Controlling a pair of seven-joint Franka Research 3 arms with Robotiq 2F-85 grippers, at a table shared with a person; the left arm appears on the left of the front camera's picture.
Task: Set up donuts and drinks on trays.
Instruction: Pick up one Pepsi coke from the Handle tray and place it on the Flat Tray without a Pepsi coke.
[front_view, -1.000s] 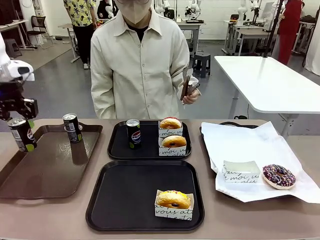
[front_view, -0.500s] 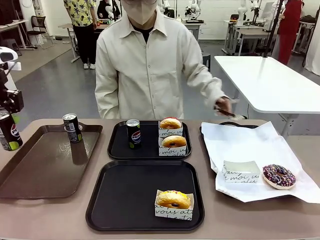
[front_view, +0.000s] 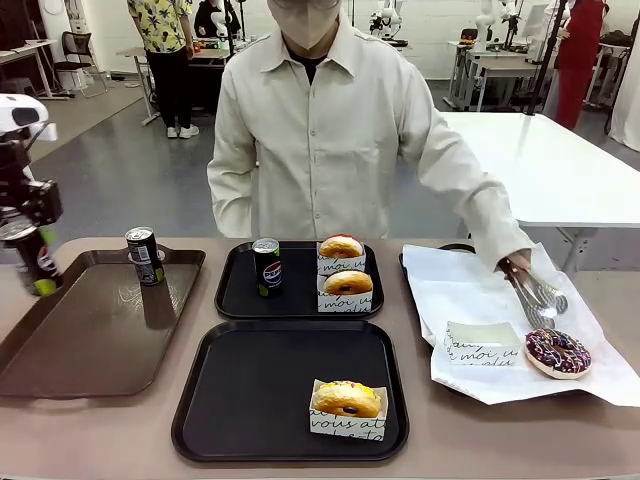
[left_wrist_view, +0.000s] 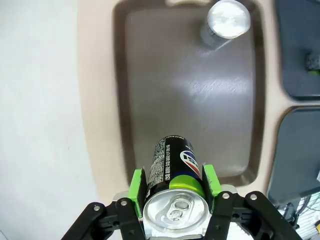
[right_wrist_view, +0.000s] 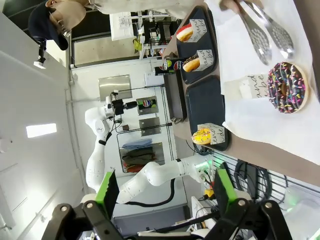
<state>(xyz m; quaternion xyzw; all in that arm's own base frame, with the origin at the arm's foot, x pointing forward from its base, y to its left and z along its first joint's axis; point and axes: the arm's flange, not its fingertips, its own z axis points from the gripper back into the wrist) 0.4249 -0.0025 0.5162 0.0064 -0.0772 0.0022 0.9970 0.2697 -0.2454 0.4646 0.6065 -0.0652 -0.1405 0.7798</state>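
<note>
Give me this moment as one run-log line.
left gripper: shut on can, lifted over brown tray | right gripper: open, empty | person: tongs over sprinkle donut

At the far left the robot's left hand (front_view: 32, 258) hangs raised, its green pads (left_wrist_view: 136, 186) clamped on an upright can (left_wrist_view: 175, 170), while the right hand (right_wrist_view: 164, 192) holds its fingers spread wide apart, grasping nothing.

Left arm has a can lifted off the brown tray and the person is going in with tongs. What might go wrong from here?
1. The left end effector grips the can near its top; a swing could tilt or slip it.
2. On the way to the near black tray, it could clip the can on the brown tray.
3. The person's tongs hover by the sprinkled donut, so arms should avoid that side.
</note>
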